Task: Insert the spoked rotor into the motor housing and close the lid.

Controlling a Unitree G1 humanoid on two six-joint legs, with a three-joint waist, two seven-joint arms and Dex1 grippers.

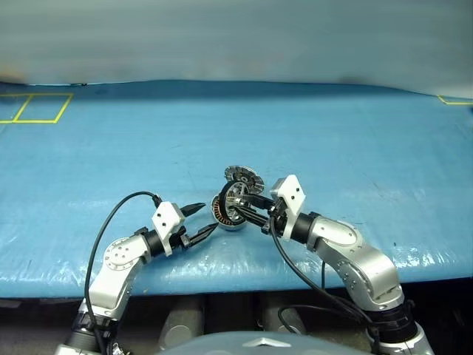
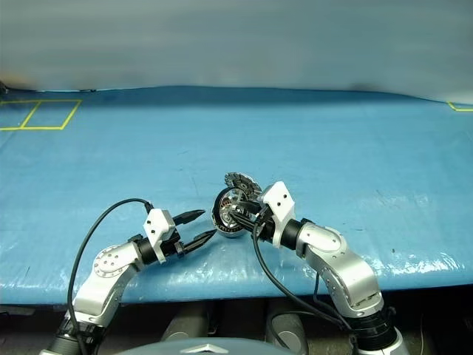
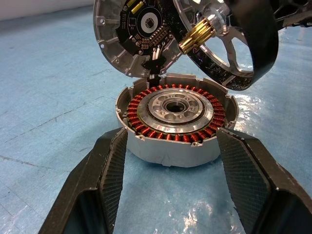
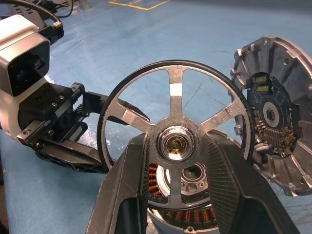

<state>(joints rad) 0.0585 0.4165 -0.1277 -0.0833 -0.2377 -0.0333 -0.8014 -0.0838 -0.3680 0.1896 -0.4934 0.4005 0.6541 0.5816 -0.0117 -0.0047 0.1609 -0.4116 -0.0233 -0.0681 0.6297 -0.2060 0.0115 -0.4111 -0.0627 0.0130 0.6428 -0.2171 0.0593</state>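
The motor housing (image 3: 175,117) stands on the blue table with its copper coils showing. Its lid (image 3: 131,34) is hinged open and stands upright behind it, dark inner face visible. My right gripper (image 4: 178,161) is shut on the spoked rotor (image 4: 175,141), its fingers (image 4: 129,190) clamping the hub. The rotor hangs tilted on edge just above and in front of the housing (image 1: 230,225), beside the lid (image 1: 244,177). My left gripper (image 1: 207,217) is open just left of the housing, its fingers (image 3: 107,180) level with the housing wall and apart from it.
A blue sheet (image 1: 355,148) covers the table, and its front edge (image 1: 236,275) runs just under both arms. Yellow tape squares (image 1: 37,109) mark the far left corner, with another yellow mark (image 1: 452,100) at the far right. Black cables loop from each wrist.
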